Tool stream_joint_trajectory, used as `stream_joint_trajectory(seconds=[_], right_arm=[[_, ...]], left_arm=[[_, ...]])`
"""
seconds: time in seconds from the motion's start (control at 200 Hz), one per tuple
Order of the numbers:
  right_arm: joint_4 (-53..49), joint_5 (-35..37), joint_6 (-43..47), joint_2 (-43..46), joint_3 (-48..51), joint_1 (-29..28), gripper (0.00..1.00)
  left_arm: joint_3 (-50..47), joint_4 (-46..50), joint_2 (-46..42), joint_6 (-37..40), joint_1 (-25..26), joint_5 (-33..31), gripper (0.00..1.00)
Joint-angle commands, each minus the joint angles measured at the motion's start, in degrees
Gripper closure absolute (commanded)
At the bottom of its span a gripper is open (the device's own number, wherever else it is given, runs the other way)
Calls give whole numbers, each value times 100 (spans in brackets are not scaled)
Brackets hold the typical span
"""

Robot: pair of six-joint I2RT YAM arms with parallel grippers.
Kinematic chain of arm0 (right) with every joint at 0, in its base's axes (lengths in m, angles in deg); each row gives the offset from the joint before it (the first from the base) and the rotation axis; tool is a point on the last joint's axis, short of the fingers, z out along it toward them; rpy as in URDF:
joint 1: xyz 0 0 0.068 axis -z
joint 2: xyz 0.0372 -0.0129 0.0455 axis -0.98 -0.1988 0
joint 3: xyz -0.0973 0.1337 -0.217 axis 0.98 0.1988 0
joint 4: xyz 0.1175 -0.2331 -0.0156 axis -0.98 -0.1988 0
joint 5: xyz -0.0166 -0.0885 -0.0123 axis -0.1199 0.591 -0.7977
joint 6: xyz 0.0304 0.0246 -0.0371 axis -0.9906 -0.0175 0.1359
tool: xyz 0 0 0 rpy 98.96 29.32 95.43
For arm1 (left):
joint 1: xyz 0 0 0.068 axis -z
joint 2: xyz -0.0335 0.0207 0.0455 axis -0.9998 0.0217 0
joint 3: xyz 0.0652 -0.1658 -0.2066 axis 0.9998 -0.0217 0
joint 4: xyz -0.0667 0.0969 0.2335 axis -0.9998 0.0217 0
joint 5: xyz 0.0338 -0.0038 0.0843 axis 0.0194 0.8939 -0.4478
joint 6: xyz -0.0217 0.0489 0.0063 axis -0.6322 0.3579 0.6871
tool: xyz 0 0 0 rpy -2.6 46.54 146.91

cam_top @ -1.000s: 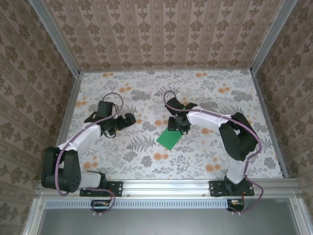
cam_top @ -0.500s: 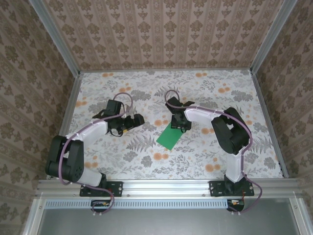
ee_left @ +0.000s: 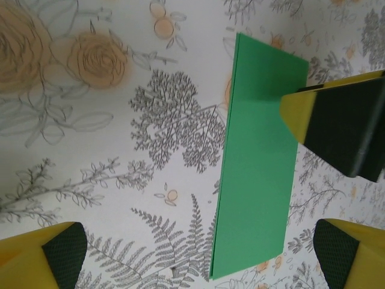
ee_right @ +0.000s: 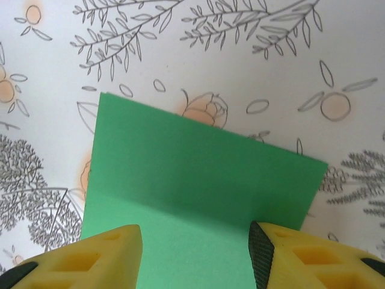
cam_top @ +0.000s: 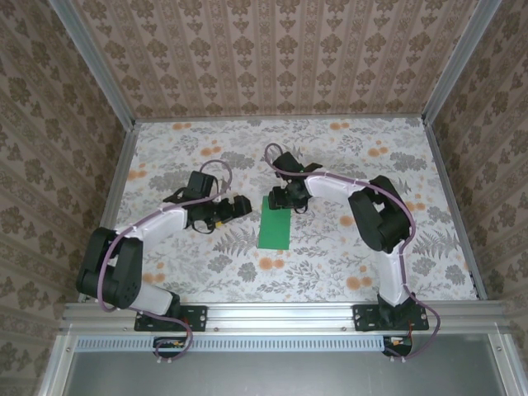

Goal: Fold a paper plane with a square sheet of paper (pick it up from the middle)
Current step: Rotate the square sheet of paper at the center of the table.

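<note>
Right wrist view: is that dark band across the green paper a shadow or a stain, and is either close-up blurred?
Right wrist view: most likely a soft shadow that the right gripper casts on the green paper; paper edges and the table print are sharp. Left wrist view: paper evenly lit, sharp, no glare. Top external view: even light, no glare.

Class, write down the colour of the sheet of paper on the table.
Plain bright green; the paper shows best in the left wrist view.
</note>
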Motion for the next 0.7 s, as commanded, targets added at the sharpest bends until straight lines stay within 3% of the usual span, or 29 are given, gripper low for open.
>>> stream_joint_trajectory(seconds=[0.0, 0.225, 0.695], right_arm=[[-72, -68, -119, 504, 240, -140, 48], [-956, 952, -162, 600, 184, -757, 42], [-1497, 1528, 125, 286, -8, -1791, 19]], left_arm=[[-238, -101, -228, -506, 76, 52, 0], [-561, 86, -740, -920, -93, -625, 2], [-868, 55, -824, -1193, -777, -478, 2]])
